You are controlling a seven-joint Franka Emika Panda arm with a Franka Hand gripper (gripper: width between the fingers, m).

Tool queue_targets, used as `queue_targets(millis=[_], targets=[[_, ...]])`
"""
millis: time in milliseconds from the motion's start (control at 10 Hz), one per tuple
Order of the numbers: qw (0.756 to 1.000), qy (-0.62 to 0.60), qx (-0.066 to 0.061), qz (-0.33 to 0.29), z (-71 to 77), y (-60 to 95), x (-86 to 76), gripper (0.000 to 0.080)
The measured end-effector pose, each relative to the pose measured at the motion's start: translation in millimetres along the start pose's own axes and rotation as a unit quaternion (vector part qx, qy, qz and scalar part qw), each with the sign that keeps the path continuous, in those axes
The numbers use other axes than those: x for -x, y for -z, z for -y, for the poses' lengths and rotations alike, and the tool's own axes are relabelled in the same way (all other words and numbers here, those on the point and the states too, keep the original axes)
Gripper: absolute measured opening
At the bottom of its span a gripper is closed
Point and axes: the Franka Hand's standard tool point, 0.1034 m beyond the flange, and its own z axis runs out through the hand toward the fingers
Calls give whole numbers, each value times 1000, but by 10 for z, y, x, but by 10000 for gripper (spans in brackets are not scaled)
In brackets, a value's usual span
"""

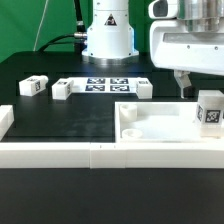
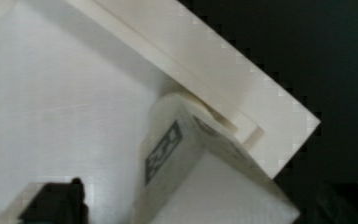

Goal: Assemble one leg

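A white leg (image 1: 210, 109) with a square tag stands upright in the corner of the large white recessed panel (image 1: 160, 127), at the exterior view's right. My gripper (image 1: 200, 87) hangs just above it, open, one finger (image 1: 183, 84) visible beside the leg's top. In the wrist view the leg (image 2: 190, 160) lies between a dark finger (image 2: 55, 200) and the other side, against the panel's raised rim (image 2: 220, 65). The fingers do not touch the leg. Three more legs lie on the black table: two at the left (image 1: 33, 86) (image 1: 63, 89) and one in the middle (image 1: 143, 90).
The marker board (image 1: 108, 84) lies in front of the robot base (image 1: 107, 35). Long white border rails (image 1: 60, 153) run along the front, with a short piece at the left edge (image 1: 5, 122).
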Motion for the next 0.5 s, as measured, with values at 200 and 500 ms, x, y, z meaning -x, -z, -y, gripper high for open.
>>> queue_targets(millis=[200, 500], targets=[[993, 115, 12, -7, 30, 3, 33, 649], [961, 274, 36, -11, 74, 6, 23, 649]])
